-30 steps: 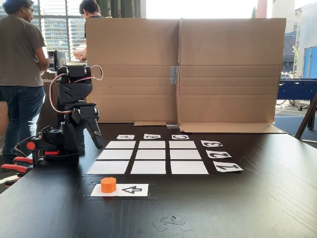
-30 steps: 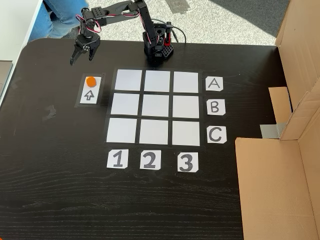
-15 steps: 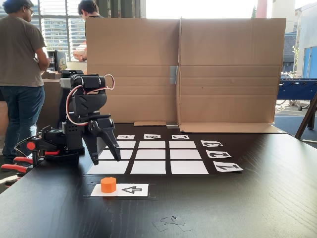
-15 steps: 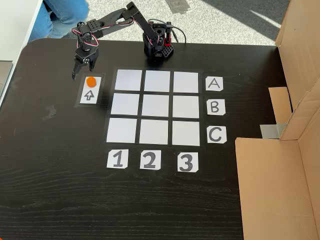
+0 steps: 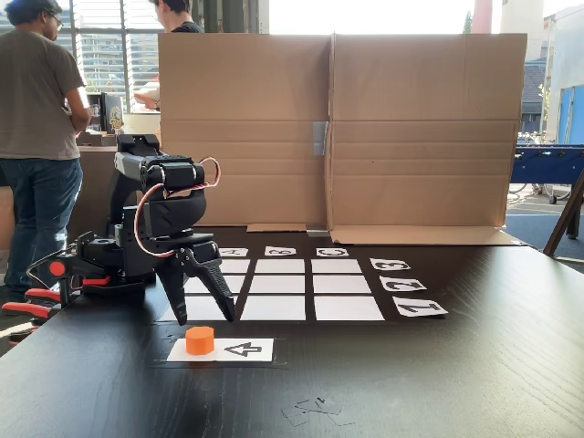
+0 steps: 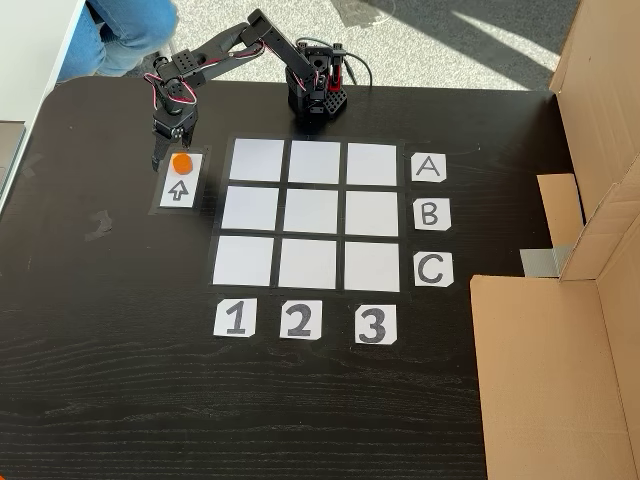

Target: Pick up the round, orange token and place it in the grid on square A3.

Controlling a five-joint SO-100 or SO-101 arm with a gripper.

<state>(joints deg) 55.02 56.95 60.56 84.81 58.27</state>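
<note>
My claw [image 5: 203, 319] [image 6: 165, 158] hangs with its fingers spread wide, tips pointing down just above and behind the round, orange token [image 5: 200, 340] [image 6: 181, 163], not touching it. The token sits on the white arrow card [image 5: 239, 349] [image 6: 179, 182] on the black tabletop [image 5: 438, 383], beside the grid [image 6: 310, 214]. Square A3 [image 6: 372, 163], next to the "A" label [image 6: 428, 168], lies bare.
</note>
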